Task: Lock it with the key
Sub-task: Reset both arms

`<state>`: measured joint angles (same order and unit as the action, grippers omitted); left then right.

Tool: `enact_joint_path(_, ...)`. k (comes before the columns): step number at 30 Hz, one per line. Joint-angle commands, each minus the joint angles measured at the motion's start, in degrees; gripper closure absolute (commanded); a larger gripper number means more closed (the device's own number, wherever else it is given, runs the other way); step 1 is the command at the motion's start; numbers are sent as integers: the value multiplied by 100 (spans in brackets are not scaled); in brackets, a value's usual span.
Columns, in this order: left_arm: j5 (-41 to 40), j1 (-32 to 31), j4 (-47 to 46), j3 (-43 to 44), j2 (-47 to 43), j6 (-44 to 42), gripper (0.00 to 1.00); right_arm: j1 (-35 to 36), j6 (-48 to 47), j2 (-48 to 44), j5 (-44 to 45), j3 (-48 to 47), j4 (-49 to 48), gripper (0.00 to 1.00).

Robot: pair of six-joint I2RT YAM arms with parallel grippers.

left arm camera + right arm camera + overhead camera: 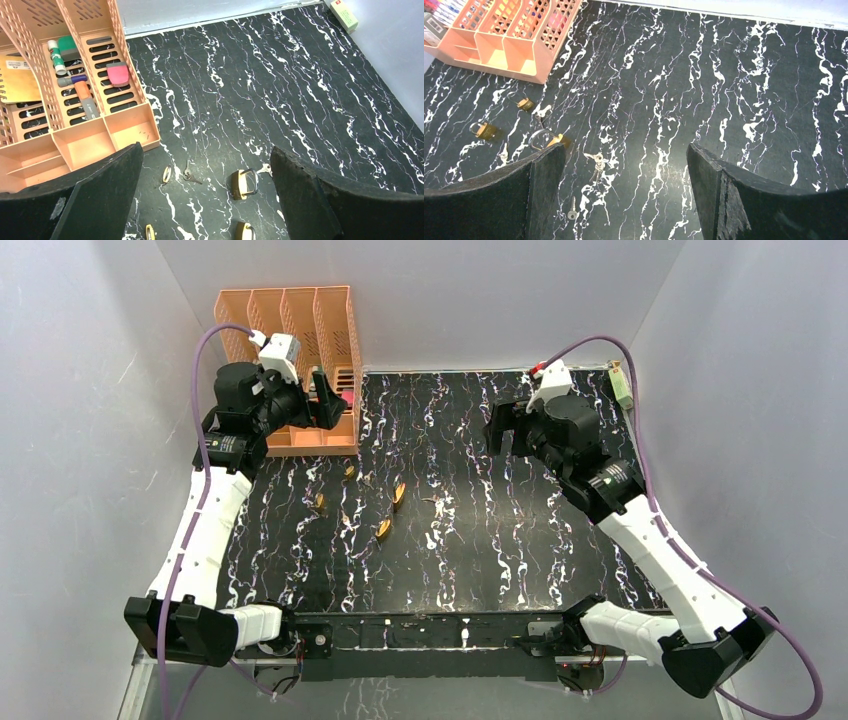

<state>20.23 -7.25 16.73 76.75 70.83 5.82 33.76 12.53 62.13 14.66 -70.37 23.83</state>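
top external: left claw (328,400) and right claw (508,428) both wide, empty, well apart from the padlocks (398,493)

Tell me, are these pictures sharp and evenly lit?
Top view: soft, even light, no hard shadows, though the padlocks look tiny against the busy marbled mat. Left wrist view: crisp, the orange organizer well lit. Right wrist view: sharp too, but the near jaws show as dark shapes.
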Motion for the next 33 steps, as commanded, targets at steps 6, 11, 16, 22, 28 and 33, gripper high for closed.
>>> enact_joint_path(6, 263, 22, -93, 113, -224, 155, 2, -24, 21, -185, -7, -72, -284, 1)
enact_joint_path(11, 272, 28, -314, 110, -290, 208, 2, -25, 55, -209, 65, -41, -307, 1)
enact_joint_path(16, 332, 24, -588, 140, -387, 361, 2, -14, 130, -63, 129, -260, -255, 2)
enact_joint_path(22, 619, 25, -530, 417, -344, 544, 2, -18, 504, 173, 274, -676, 190, 1)
enact_joint_path(28, 879, 30, -639, 563, -411, 628, 2, -13, 386, 74, 499, -786, 211, 2)
enact_joint_path(33, 882, 30, -549, 503, -447, 642, 2, -14, 353, -92, 637, -633, 43, 2)
